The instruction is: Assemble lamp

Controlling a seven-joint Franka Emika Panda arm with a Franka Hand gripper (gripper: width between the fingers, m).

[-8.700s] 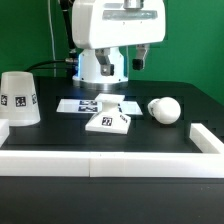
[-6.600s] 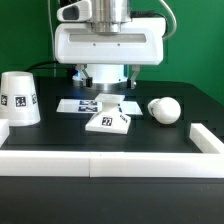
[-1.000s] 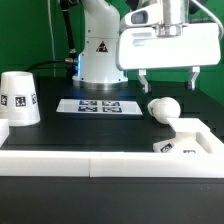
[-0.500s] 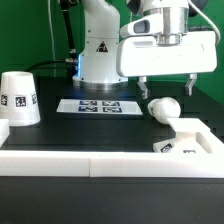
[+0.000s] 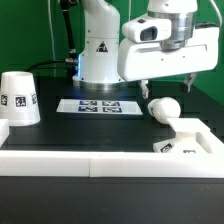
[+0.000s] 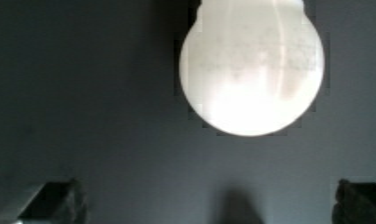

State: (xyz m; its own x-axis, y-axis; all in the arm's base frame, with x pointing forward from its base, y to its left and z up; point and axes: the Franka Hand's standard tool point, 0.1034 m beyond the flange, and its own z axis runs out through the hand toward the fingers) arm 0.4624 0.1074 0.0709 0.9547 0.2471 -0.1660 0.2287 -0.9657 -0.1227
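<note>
You're looking at fingers [image 5: 146, 86] hanging spread apart, gripping nothing, hovering above bulb [image 5: 163, 109]. Bulb lying on its side on dark surface [image 5: 60, 130], toward exterior view's right, just beside base [image 5: 181, 143]. Base sitting in corner of white rails [image 5: 90, 160]. Shade [image 5: 18, 97] standing wide end down at exterior view's left, well apart from both. Marker board [image 5: 98, 105] lying between shade and bulb. Wrist view showing you bulb lying clear of both fingertips [image 6: 52, 200].
</note>
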